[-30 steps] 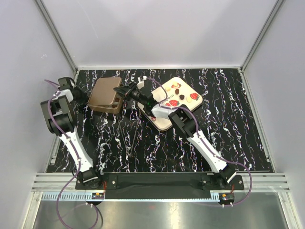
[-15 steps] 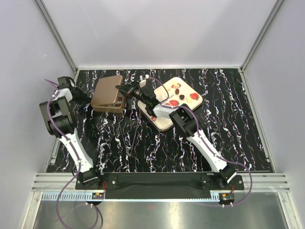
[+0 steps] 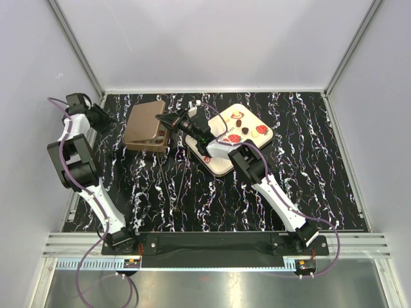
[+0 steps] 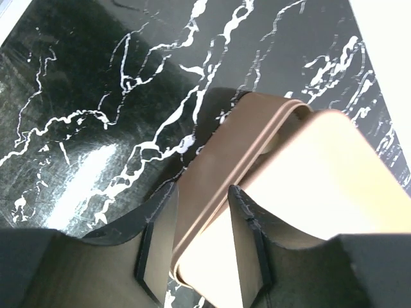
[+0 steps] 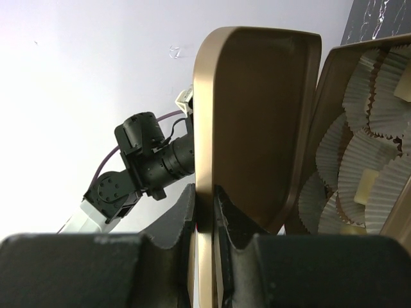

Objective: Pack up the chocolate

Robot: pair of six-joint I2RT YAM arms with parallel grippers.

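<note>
Chocolate pieces (image 3: 239, 122), round and square, lie scattered on the white tray (image 3: 221, 165) at the upper middle of the worktop (image 3: 308, 179). The scatter runs across the tray, upper left to lower right; each piece is too small to show a heading. The right fingers (image 5: 236, 221) are clenched on the edge of the brown lid (image 5: 257, 115), which is tilted up over its box (image 5: 326, 96). The left fingers (image 4: 157, 237) are spread apart, released, left of the box.

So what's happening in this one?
The right gripper has its jaws clamped on the edge of the lid, tipping it up off the brown box, whose white paper cups show inside. The left gripper sits by the box, jaws open, holding nothing. Chocolates lie on the cream tray.
</note>
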